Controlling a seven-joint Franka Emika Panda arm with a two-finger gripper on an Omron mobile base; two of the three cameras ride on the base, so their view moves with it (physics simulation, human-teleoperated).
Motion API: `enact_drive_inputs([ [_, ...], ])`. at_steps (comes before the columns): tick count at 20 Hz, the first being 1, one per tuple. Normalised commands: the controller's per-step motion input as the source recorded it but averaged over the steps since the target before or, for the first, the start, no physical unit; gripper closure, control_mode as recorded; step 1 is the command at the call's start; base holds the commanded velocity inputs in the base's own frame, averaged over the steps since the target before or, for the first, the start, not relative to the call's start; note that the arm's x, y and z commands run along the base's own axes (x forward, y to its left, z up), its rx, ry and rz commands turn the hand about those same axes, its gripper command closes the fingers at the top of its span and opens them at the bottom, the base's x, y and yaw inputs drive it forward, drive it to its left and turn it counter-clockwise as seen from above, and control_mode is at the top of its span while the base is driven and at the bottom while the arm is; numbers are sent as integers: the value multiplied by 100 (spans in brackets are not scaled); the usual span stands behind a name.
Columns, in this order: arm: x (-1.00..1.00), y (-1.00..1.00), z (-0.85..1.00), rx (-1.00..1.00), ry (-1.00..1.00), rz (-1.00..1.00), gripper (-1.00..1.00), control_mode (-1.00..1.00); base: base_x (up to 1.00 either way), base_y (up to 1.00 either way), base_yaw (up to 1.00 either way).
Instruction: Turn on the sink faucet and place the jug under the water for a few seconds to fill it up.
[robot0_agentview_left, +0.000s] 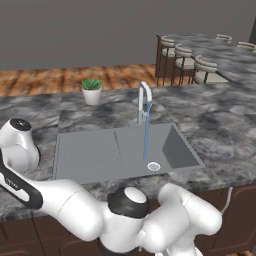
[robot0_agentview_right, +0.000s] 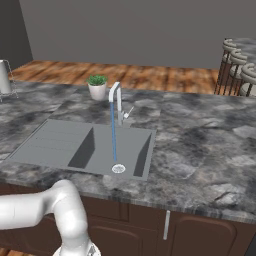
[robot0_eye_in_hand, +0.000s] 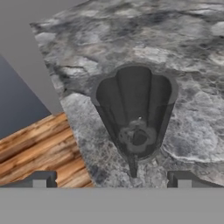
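Faucet running; water falls into sink near drain. Pincer spread wide, holding nothing, directly above jug standing upright on marble tabletop.

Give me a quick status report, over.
Tool open, empty, above the jug. Jug upright on counter, untouched. Faucet on, water running into sink. Nothing in the way.

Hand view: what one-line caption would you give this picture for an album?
Looking down into the dark ribbed jug standing on the marble counter, the open gripper poised above it.
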Motion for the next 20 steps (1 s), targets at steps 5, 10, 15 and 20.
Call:
enact_drive_inputs([
  [5, 0, 5, -16, 0, 0, -2, -100, -100, 0, 0, 0],
  [10, 0, 0, -17, 0, 0, -1, -100, -100, 0, 0, 0],
  [15, 7, 0, -13, 0, 0, -1, -100, -100, 0, 0, 0],
  [20, 12, 0, -15, 0, 2, 0, -100, -100, 0, 0, 0],
])
